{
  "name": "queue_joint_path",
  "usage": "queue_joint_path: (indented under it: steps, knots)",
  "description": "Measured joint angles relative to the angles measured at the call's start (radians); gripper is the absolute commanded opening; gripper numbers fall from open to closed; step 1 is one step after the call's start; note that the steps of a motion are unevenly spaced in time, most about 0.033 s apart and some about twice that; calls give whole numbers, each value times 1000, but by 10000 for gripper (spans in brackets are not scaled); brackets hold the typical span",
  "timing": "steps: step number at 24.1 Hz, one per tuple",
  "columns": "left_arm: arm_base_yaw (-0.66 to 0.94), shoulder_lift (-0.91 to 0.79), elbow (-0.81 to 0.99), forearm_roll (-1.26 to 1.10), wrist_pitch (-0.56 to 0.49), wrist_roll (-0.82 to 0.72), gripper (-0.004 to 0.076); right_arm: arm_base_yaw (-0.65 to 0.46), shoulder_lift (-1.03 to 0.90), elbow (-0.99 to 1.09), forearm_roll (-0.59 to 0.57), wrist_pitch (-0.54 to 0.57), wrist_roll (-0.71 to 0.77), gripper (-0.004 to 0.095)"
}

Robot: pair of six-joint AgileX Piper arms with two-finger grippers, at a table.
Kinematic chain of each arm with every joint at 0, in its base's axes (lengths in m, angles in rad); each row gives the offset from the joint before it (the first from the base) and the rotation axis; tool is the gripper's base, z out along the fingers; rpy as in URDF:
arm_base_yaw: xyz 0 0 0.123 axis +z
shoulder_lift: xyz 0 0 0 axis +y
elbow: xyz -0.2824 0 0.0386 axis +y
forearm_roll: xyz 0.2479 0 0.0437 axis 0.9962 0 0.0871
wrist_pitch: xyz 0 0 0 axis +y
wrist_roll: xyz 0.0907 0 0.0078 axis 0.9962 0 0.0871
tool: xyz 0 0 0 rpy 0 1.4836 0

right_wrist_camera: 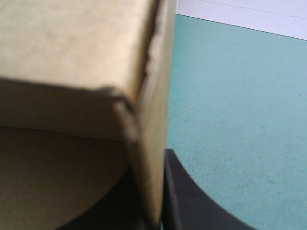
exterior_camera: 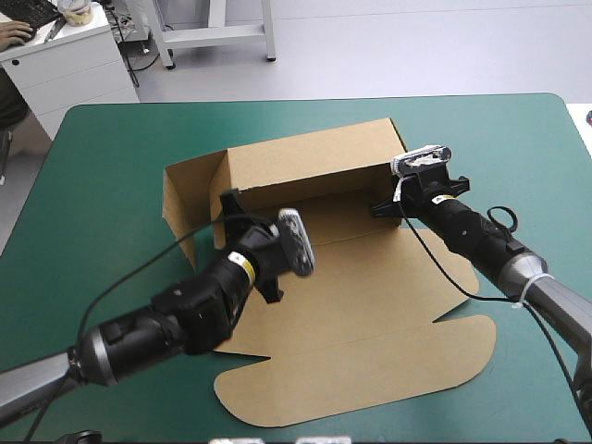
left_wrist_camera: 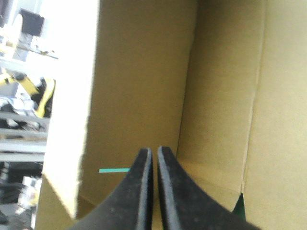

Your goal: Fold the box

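We saw the left gripper [left_wrist_camera: 153,152] with its two black fingers pressed together into one point, only a hairline between them and nothing visibly held. It was inside the brown cardboard box [exterior_camera: 370,277], aimed at the inner corner where the raised left end wall [exterior_camera: 190,199] met the raised rear wall [exterior_camera: 314,162]. We could not tell whether the tips touched the board. Behind it, the left arm stretched low on a diagonal from the table's near left corner, passing over the left part of the flat lid panel [exterior_camera: 370,361].

The right gripper [right_wrist_camera: 149,167] was all but closed, pinching an upright edge of board at the right end of the rear wall. One finger was on the outer side over the teal-green cover [exterior_camera: 111,166], the other in shadow on the inner side. The right arm came in from the table's right edge near the near right corner, angled toward the far left, with its wrist just off the box's right end.

The box sat around the middle of the table. Its rear wall faced the far edge. The floor and the lid panel lay flat, and the lid's rounded flaps reached toward the near edge.
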Motion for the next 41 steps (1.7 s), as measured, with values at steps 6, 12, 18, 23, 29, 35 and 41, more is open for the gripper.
queue_joint_path:
  steps: [6,12,18,23,29,35,41]
  knots:
    - [283,-8,-307,-551,72,196,13,0,0,0,0,29,0,-20]
    - [623,-15,-433,-874,134,215,13,0,1,0,-1,93,0,-20]
    - [975,-22,-356,-1226,169,310,13,0,1,0,-3,175,1,-18]
    - [1204,-33,-153,-1486,146,407,13,1,1,0,-8,196,20,-18]
    - [1439,-43,132,-1814,67,545,13,-39,1,-20,-18,257,109,7]
    - [1467,-45,282,-1922,34,680,13,-145,2,-285,-455,685,632,4]
    - [1467,-45,332,-1927,4,687,2,-148,24,-565,-558,1133,751,4]
